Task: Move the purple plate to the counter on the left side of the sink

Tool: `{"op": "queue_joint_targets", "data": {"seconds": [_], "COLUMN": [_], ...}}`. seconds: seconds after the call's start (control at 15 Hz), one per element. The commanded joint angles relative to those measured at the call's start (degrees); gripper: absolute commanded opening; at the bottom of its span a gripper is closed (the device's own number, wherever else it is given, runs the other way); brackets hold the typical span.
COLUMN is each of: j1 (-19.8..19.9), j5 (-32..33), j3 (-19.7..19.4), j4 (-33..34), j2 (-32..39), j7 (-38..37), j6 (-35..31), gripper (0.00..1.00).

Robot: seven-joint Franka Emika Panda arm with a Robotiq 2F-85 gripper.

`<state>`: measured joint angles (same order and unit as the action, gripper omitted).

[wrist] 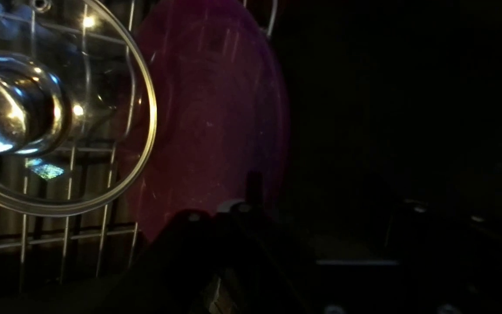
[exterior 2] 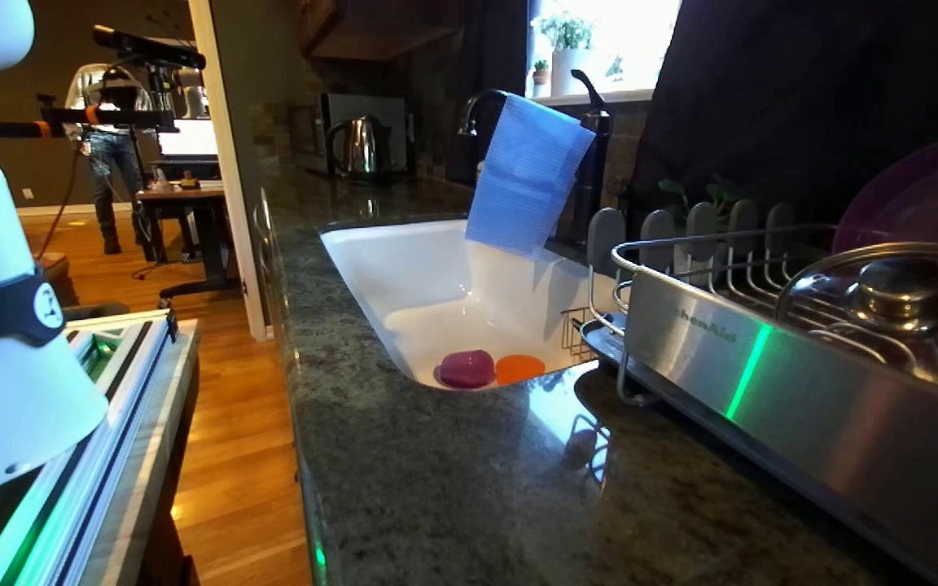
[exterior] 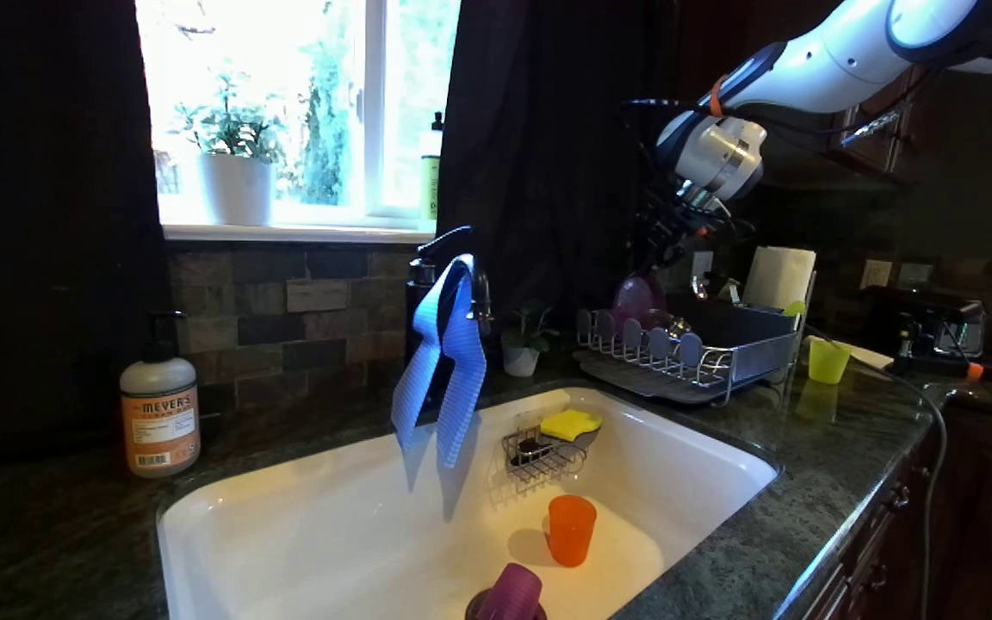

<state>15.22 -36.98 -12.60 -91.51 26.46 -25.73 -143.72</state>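
The purple plate [exterior: 638, 298] stands on edge in the dish rack. It also shows at the right edge of an exterior view [exterior 2: 917, 195], and its face fills the middle of the wrist view [wrist: 216, 109]. My gripper [exterior: 656, 258] is just above the plate's top edge, pointing down. In the dark wrist view the gripper's fingers [wrist: 312, 179] look apart, with one finger in front of the plate's face and nothing clearly between them. The white sink [exterior: 306, 517] is set in the dark stone counter [exterior: 57, 525]. A blue cloth [exterior: 461, 370] hangs over the faucet.
The dish rack [exterior: 720, 353] also holds a glass lid with a metal knob [wrist: 11, 104] close beside the plate. An orange cup [exterior: 572, 532] and a purple cup [exterior: 513, 592] are in the sink. A soap bottle [exterior: 160, 409] stands on the counter. A green cup [exterior: 828, 360] is beside the rack.
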Motion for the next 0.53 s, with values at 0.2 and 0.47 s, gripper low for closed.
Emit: {"op": "queue_joint_targets", "data": {"seconds": [0.2, 0.47], "j1": [1.7, 1.9], "j5": [0.7, 0.6], "j3": [1.0, 1.5], "j4": [3.3, 2.2], "j2": [2.5, 0.6], "j7": [-2.2, -1.4], "j6": [2.5, 4.8], "gripper": [0.08, 0.01]}}
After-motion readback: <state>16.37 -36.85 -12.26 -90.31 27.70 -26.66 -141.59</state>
